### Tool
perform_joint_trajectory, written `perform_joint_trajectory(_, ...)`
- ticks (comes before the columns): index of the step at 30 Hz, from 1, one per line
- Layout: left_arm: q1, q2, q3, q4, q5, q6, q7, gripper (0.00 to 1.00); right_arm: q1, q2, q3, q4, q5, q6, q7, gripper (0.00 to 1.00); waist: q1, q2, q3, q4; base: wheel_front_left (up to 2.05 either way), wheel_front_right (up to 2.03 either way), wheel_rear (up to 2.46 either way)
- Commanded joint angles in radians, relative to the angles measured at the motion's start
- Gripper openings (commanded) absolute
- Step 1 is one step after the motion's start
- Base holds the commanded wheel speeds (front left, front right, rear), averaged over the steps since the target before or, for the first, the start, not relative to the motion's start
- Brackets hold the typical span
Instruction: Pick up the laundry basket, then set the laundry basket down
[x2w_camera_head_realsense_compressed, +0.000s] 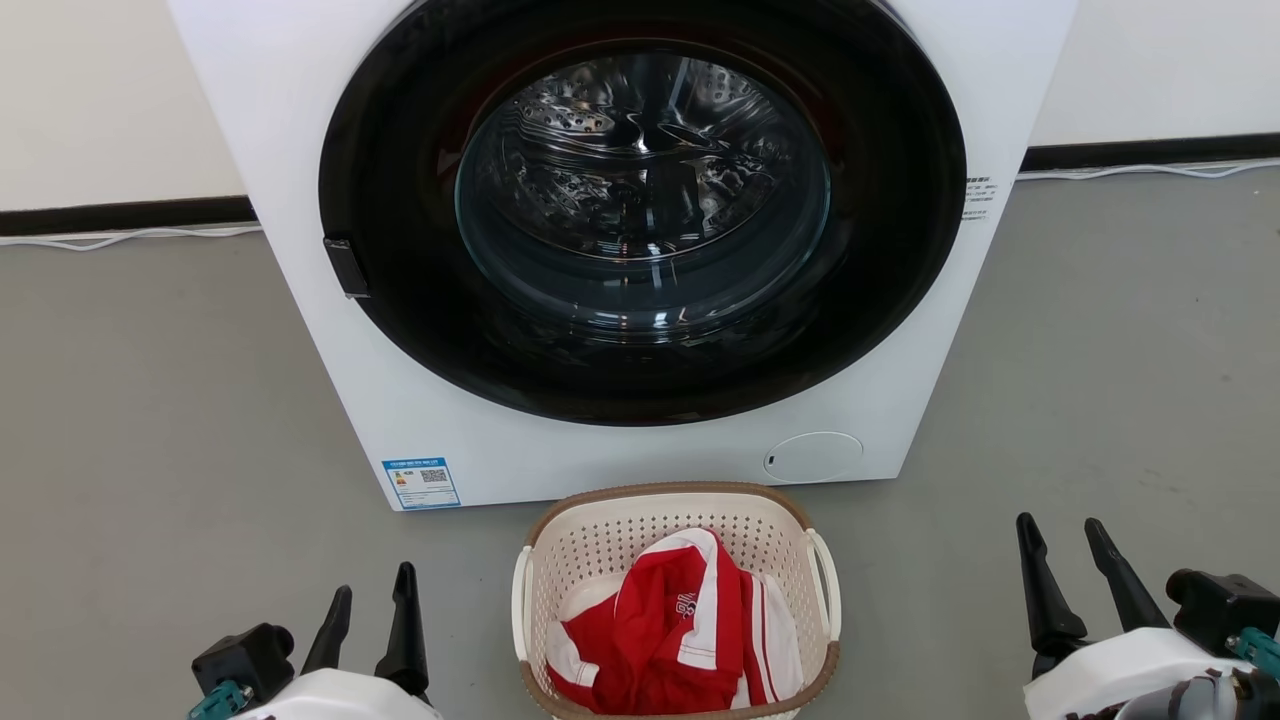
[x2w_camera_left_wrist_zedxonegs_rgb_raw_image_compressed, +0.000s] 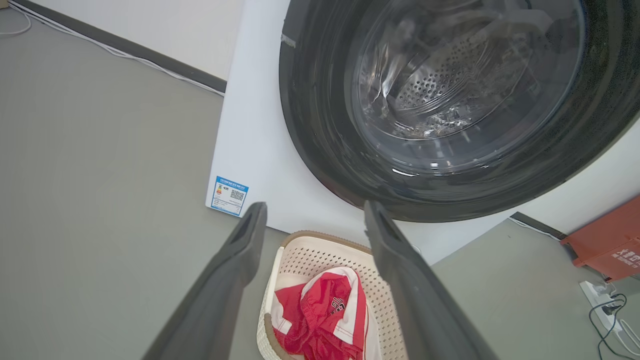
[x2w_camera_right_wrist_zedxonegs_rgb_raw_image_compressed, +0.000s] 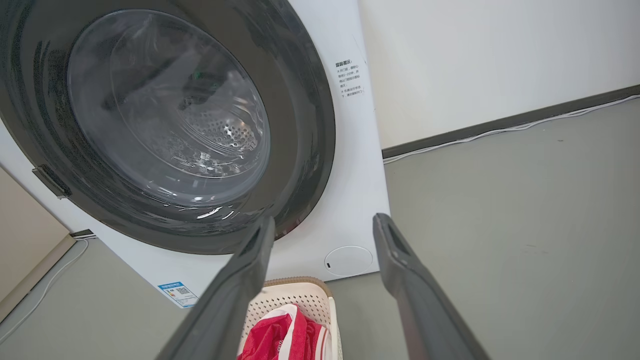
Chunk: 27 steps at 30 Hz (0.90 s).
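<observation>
- The laundry basket stands on the floor at 6 o'clock in the head view, just before the washing machine, with a red-and-white garment inside.
- The left hand is at its 9 o'clock, apart from it, fingers parted and empty.
- The right hand is at its 3 o'clock, likewise parted and empty.

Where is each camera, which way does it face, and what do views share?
Head: looks down at washing machine and laundry basket; left gripper, right gripper at bottom corners.
Left wrist: left of basket, facing the door; own fingers.
Right wrist: right of basket, facing the door; own fingers.
All share: door, basket, red-and-white garment.
</observation>
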Motion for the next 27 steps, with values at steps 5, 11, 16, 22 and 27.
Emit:
perform_joint_trajectory(5,-0.024,0.011,0.023,-0.04,0.096,0.009,-0.026,1.0,-0.052,-0.029,0.02,-0.011,-0.083,0.006,-0.037,1.0,0.0,0.0,0.001,-0.001,0.0,0.0,0.0)
perform_joint_trajectory(11,-0.019,0.011,0.024,-0.046,0.174,0.01,-0.044,1.0,-0.057,-0.038,0.029,0.0,-0.153,0.007,-0.054,1.0,0.0,0.0,0.002,-0.002,0.0,0.0,0.0)
perform_joint_trajectory(16,-0.019,0.012,0.022,-0.048,0.232,0.014,-0.058,1.0,-0.061,-0.047,0.034,0.004,-0.211,0.007,-0.069,1.0,0.0,0.0,0.002,-0.001,0.0,0.0,0.0)
perform_joint_trajectory(22,-0.018,0.013,0.021,-0.049,0.288,0.02,-0.073,1.0,-0.063,-0.053,0.038,0.01,-0.268,0.007,-0.084,1.0,-0.0001,0.0,0.001,0.0,0.0,0.0,0.0)
perform_joint_trajectory(27,-0.017,0.013,0.023,-0.051,0.323,0.023,-0.082,1.0,-0.06,-0.053,0.04,0.016,-0.302,0.007,-0.093,1.0,-0.0001,0.0,-0.001,-0.001,0.0,0.0,0.0)
